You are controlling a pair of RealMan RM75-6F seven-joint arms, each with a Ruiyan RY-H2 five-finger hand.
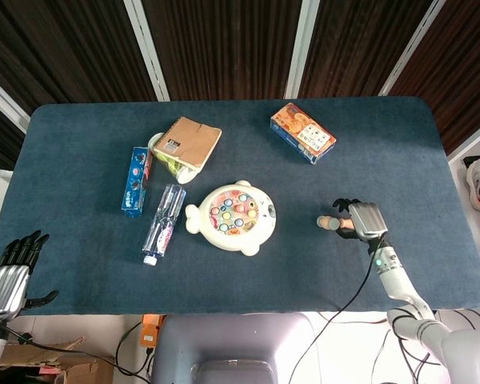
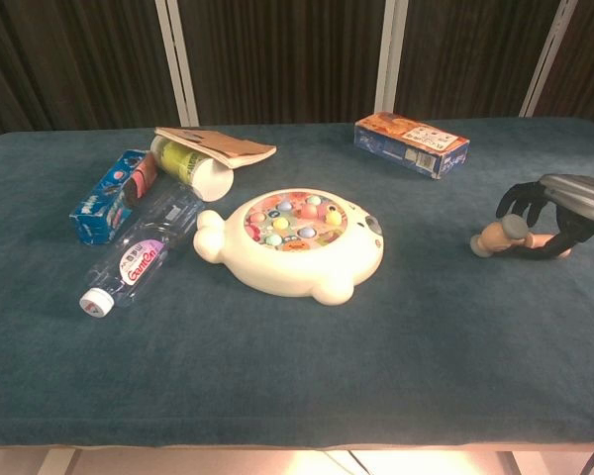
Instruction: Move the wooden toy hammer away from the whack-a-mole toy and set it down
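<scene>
The wooden toy hammer lies on the blue table well to the right of the white whack-a-mole toy. Its head points toward the toy and its handle runs under my right hand. That hand hovers over the handle with its dark fingers lifted and spread above the hammer. My left hand hangs off the table's front left corner, fingers apart and holding nothing. The chest view does not show it.
An orange snack box lies at the back right. At the left are a brown notebook resting on a tipped cup, a blue box and a lying water bottle. The table's front edge runs near my right forearm.
</scene>
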